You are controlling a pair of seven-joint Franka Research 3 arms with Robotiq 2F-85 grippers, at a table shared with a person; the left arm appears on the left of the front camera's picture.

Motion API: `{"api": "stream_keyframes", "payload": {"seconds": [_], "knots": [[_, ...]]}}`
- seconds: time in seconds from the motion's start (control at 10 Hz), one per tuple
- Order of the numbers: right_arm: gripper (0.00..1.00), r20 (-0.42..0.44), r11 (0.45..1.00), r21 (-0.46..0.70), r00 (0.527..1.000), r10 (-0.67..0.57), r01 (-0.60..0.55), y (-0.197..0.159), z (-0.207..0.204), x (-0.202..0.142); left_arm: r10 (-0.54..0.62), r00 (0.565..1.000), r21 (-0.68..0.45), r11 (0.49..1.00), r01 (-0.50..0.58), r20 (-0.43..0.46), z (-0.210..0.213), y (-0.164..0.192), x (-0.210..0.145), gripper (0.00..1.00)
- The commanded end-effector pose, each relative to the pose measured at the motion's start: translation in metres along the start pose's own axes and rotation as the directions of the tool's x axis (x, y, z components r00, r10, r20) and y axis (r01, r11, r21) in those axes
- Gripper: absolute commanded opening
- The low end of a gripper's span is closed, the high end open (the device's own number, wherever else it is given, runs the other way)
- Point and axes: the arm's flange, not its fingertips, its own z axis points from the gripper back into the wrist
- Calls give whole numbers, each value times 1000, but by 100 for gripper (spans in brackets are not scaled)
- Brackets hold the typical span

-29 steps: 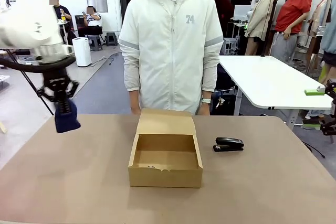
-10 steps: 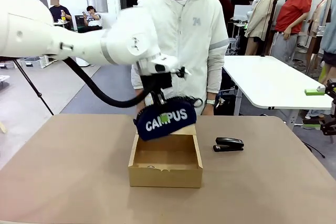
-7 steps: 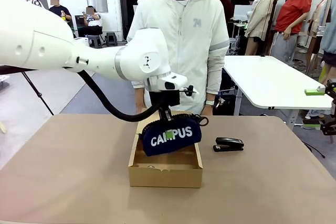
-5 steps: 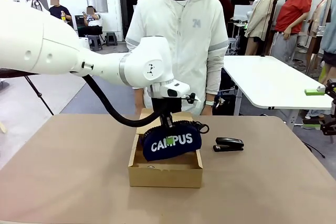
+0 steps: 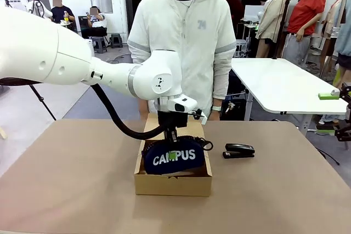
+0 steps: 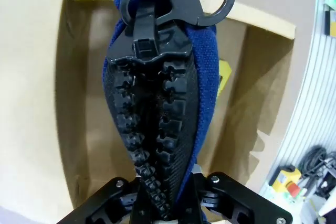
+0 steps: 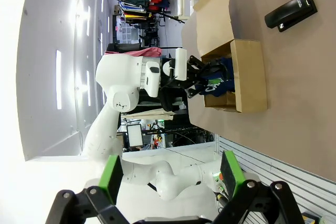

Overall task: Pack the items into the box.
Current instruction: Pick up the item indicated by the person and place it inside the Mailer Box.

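The navy pouch [image 5: 173, 158] with white "CAMPUS" lettering hangs upright, its lower part down inside the open brown cardboard box [image 5: 173, 184]. My left gripper [image 5: 171, 137] is shut on the pouch's top edge from above. In the left wrist view the pouch [image 6: 206, 93] runs zipper-up along the fingers, with the left gripper [image 6: 167, 205] clamped on it and the box floor [image 6: 79, 108] below. The black stapler [image 5: 239, 150] lies on the table right of the box. My right gripper [image 5: 332, 113] stands open at the far right edge; its own view shows the right gripper [image 7: 171, 176], the box [image 7: 251, 77] and the stapler [image 7: 291, 12].
A person in a white jacket [image 5: 181, 47] stands right behind the box, hands low at the far table edge. The box's flap lid [image 5: 153, 124] stands up at its back. A white table [image 5: 279, 83] stands at back right. The brown tabletop [image 5: 66, 179] spreads wide on both sides.
My left arm has carried the pouch down from above the box's back edge, so its lower part now sits inside the box. The stapler and right gripper have not moved.
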Motion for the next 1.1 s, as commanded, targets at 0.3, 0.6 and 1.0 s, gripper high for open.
{"api": "stream_keyframes", "payload": {"seconds": [0.3, 0.6, 1.0], "knots": [[100, -11, 1000, -1, 1000, 0, 0, 4, 3, 1, -41, 999, -26, 999, 40, -13, 2, 6, 4, 55], [100, -11, 1000, -1, 1000, 0, 0, 4, 3, 1, -41, 999, -21, 999, 41, 6, 3, 4, 0, 100], [100, -11, 1000, -1, 1000, 0, 0, 4, 3, 1, -62, 996, -6, 998, 63, 67, 15, 1, -8, 100]]}}
